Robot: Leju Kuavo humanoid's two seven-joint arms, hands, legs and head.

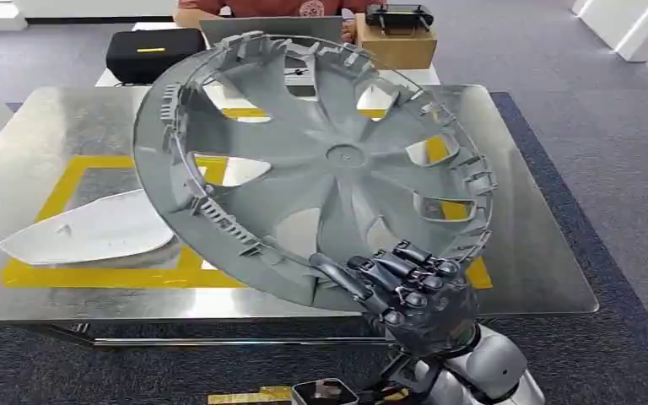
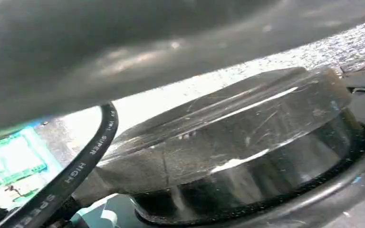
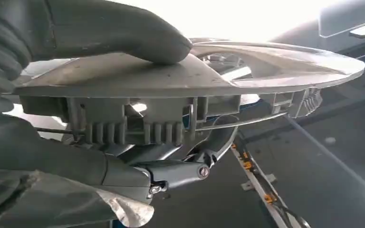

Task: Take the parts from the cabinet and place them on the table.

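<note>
Steel desk [image 1: 42, 143] with yellow tape spreads beyond the right hand [image 1: 409, 291], which clamps the near rim of a grey wheel cover [image 1: 321, 160] — tilted, lifted above the desk. Left of the hand lies a white panel [image 1: 93, 229] — flat.

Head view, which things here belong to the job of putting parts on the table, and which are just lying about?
Part of the job:
- grey wheel cover, held at its rim by the right robot hand
- white panel part, lying on the table
- metal table

Lying about:
- black case
- cardboard box
- laptop
</note>
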